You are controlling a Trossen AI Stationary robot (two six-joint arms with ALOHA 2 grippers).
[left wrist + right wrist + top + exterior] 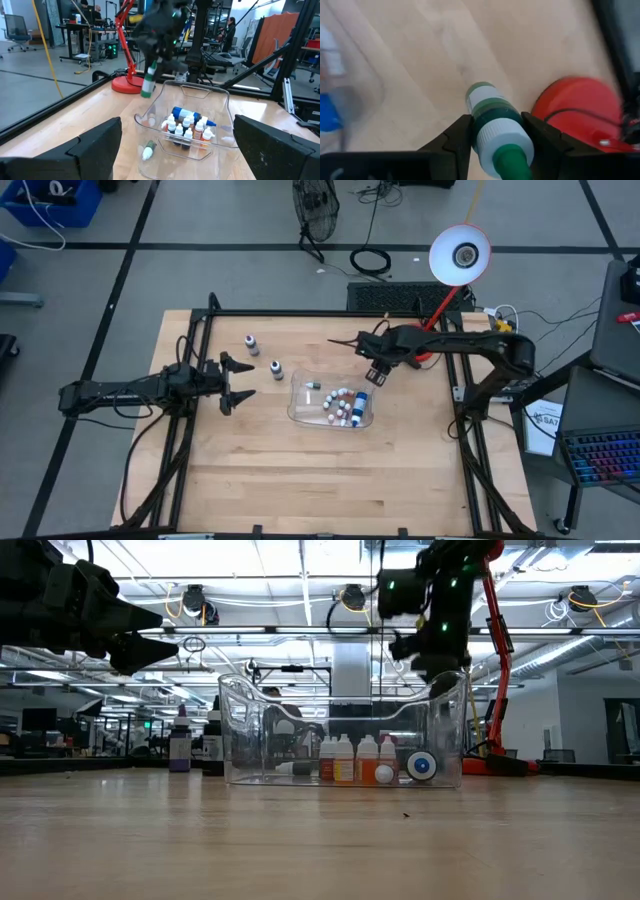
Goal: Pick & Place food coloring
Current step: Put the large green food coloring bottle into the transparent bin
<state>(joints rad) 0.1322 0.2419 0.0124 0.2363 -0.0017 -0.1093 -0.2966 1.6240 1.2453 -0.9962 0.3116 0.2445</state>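
Overhead: wooden table on grey floor, red lamp behind. I see right gripper raised beside clear tray; left gripper spread wide, waiting.
Low: bottles upright in tray, workshop behind.
Right wrist: fingers pinch green food coloring bottle, long axis along fingers, green tip toward camera.

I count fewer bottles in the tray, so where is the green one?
The right gripper holds the green bottle in the air by the tray's far right corner, near the red lamp base.
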